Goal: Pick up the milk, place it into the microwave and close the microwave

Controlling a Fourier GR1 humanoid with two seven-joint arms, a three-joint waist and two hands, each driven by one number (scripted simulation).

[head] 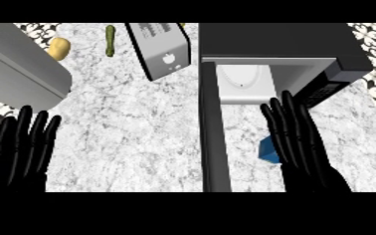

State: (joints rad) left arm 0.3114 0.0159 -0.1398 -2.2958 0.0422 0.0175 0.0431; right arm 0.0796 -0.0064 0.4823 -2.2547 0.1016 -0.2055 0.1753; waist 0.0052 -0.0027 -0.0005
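Your microwave [294, 55] sits open at the desk's [132, 129] far right, door [213, 129] swung toward you. Both hands are flat-fingered: right [297, 139] half hiding the blue milk [268, 150], whose axis can't be told; left [26, 149] rests near-left.

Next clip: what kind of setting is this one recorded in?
Most likely a kitchen counter. A speckled stone-look countertop carries a black microwave with its door swung open, a silver toaster, and food items, a potato and a green vegetable.
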